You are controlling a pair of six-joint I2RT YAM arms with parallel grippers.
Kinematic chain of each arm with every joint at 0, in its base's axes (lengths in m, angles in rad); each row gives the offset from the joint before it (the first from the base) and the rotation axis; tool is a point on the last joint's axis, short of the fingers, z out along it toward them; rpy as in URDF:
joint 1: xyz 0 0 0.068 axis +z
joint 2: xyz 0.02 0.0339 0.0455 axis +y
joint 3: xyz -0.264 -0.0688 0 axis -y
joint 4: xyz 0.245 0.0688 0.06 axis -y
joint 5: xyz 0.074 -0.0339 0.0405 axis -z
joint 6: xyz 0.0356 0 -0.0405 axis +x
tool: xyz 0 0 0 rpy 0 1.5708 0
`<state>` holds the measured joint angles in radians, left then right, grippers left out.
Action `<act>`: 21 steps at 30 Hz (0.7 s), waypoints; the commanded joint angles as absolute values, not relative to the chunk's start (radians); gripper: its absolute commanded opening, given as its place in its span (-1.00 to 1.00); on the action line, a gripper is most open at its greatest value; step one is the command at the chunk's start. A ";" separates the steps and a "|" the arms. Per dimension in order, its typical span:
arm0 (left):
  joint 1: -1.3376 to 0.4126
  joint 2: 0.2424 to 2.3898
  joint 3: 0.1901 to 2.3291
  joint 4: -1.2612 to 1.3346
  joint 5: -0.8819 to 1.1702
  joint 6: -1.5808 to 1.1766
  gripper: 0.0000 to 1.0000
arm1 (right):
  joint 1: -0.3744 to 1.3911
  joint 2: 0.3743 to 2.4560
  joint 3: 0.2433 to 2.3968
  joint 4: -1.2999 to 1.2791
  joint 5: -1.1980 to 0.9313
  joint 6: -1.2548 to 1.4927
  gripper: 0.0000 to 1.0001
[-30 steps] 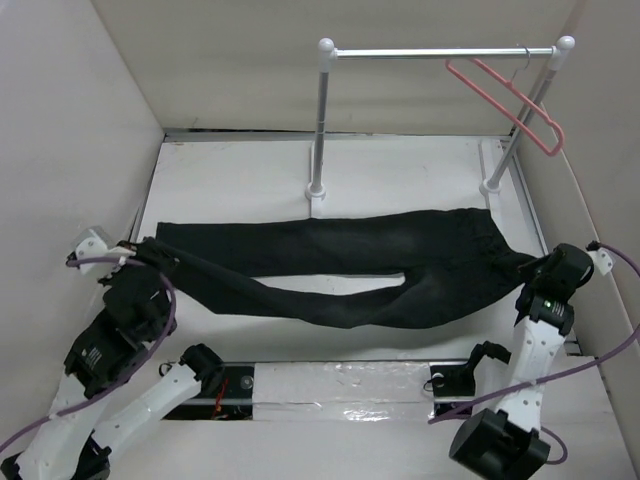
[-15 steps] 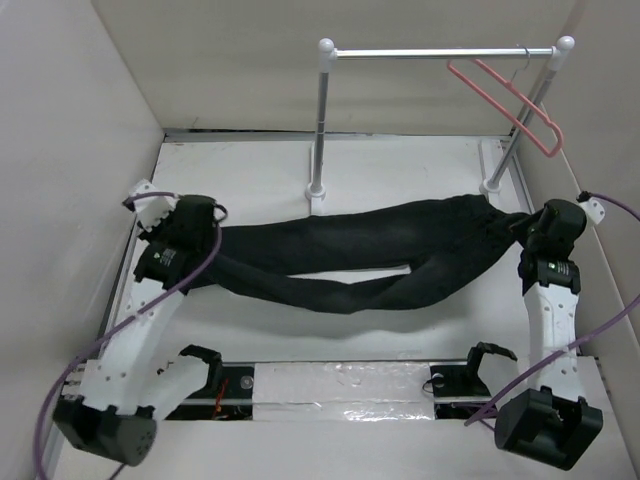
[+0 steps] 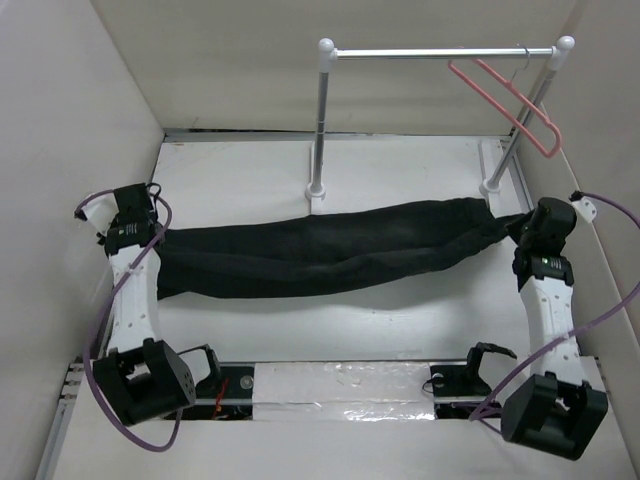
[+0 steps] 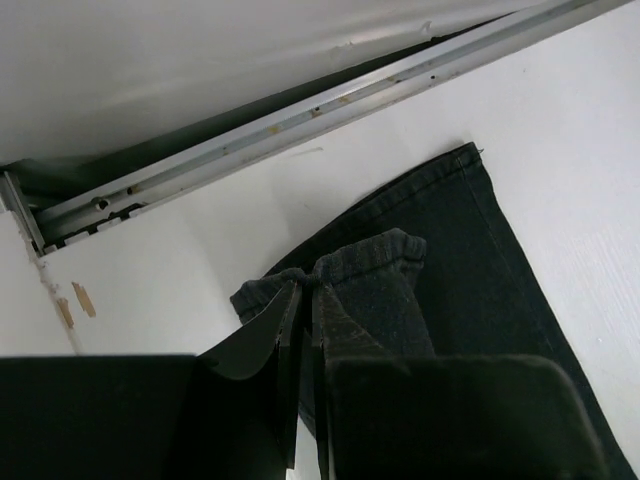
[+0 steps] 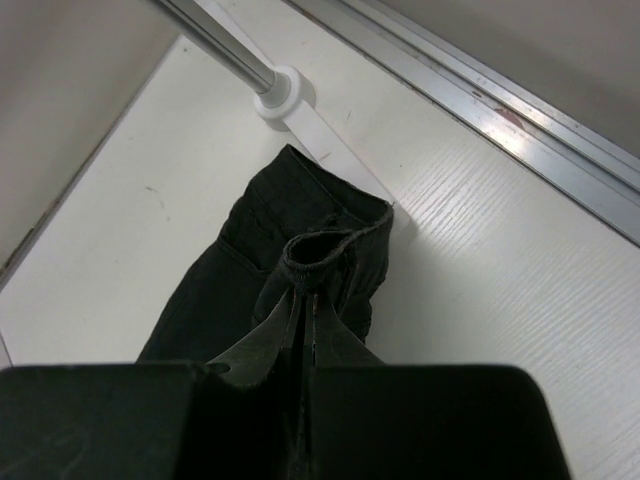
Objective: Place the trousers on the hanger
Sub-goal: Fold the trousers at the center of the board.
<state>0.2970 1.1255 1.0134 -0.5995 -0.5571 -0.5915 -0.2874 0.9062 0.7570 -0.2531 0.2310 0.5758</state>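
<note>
Stretching from left to right, the black trousers [image 3: 320, 250] make one long dark band across the white table [image 3: 400, 330]. The two legs are bunched close together, so they look like one thick strip.

The left gripper [image 3: 157, 238] is at the left end of the band. Its fingers are pinched tight on the cloth there. In the left wrist view, the left gripper [image 4: 305, 298] has a small fold of the leg end squeezed between its two fingers, and another leg end lies flat on the table just under it.

The right gripper [image 3: 516, 228] is at the right end. It is also closed tight on the cloth. In the right wrist view, the right gripper [image 5: 308, 300] nips a rolled edge of the trousers [image 5: 250, 270], near the foot of a white post [image 5: 283, 97].

I cannot tell if the middle of the band touches the table or hangs just above it.

The pink hanger [image 3: 512, 102] hangs by its little hook from the white rail [image 3: 440, 52], close to the right post. It is tilted, and it is well apart from the trousers, up behind their right end.
</note>
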 commanded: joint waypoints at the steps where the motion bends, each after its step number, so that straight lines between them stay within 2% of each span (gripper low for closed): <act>1: 0.304 1.195 1.106 -0.614 -0.615 -0.603 -1.00 | -0.297 0.988 0.853 -0.120 0.270 0.581 -1.00; 5: 0.304 1.256 1.159 -0.597 -0.646 -0.614 -1.00 | -0.285 1.101 0.910 -0.081 0.247 0.604 -0.99; 17: 0.334 1.560 1.302 -0.509 -0.617 -0.583 -1.00 | -0.184 1.423 1.127 -0.060 0.417 0.574 -0.92; 21: 0.295 1.653 1.354 -0.480 -0.627 -0.572 -1.00 | -0.144 1.531 1.195 -0.045 0.454 0.558 -0.88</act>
